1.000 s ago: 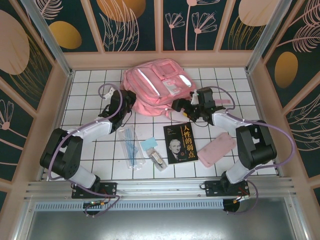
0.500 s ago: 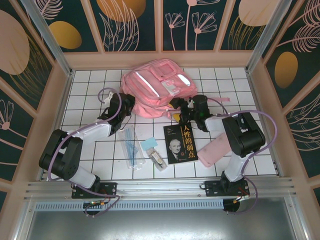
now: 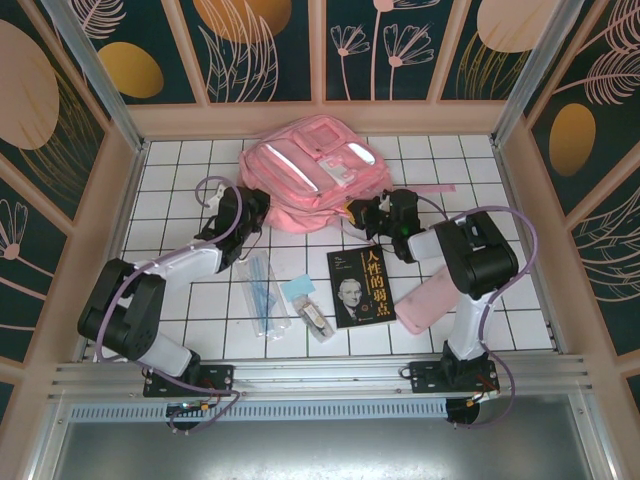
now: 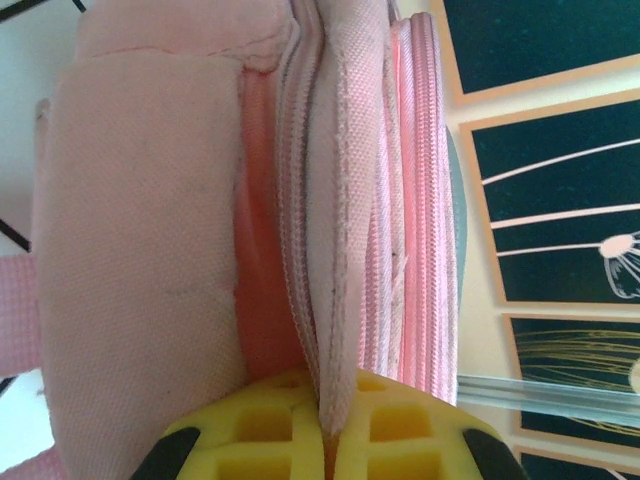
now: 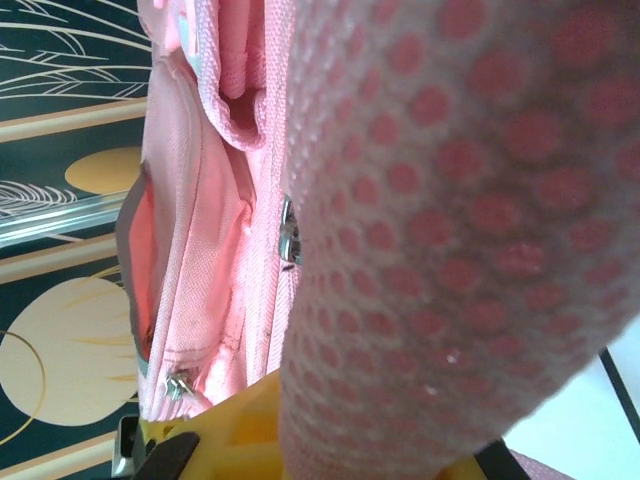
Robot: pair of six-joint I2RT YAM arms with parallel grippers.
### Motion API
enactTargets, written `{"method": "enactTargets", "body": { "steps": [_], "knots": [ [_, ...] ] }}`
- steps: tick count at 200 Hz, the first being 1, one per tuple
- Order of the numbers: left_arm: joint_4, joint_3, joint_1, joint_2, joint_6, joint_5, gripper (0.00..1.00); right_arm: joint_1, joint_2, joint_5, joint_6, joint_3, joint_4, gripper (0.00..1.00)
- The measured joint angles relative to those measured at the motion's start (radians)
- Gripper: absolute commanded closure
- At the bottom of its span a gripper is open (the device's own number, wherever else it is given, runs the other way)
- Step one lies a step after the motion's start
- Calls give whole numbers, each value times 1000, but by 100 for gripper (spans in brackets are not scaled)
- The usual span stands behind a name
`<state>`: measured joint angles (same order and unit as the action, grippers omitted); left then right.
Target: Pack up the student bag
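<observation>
Left gripper point(image 4: 328, 425) is pinched tight on a seam edge of the backpack point(image 3: 315, 165), with the yellow fingers point(image 4: 215, 445) squeezing the fabric fold. Right gripper point(image 3: 362, 213) is clamped too, on the backpack's pink mesh padding point(image 5: 450, 200). The left arm stretches forward with its elbow out left and its wrist at the backpack's near-left corner. The right arm is folded up tight, forearm pointing left at the near-right corner. The backpack sits at the far middle of the tiled table point(image 3: 180, 190), pink, with shiny front pockets and white stripes facing up. A book point(image 3: 361, 287) lies just in front.
</observation>
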<state>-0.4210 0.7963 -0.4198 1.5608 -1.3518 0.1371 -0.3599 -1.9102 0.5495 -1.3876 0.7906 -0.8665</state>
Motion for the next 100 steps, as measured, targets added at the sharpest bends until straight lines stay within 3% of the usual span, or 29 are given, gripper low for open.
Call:
{"method": "enactTargets", "body": {
  "steps": [37,43,52,67,73,89,100],
  "knots": [
    [4,191,39,230,65,-23,100,-38,92,-97,42,0,95,100],
    [3,235,44,274,75,-34,96,-47,109,-123,49,-1,111,100],
    [1,294,50,326,88,-54,83,-59,132,-167,62,-3,127,100],
    [-4,390,56,400,109,-86,39,-80,156,-243,88,-4,151,100],
    [-3,424,60,420,116,-105,28,-88,158,-265,101,-4,155,100],
    [20,465,69,431,145,-142,17,-109,157,-299,134,-3,166,100],
    [57,470,76,414,179,-158,15,-119,151,-304,152,0,170,100]
  ]
}}
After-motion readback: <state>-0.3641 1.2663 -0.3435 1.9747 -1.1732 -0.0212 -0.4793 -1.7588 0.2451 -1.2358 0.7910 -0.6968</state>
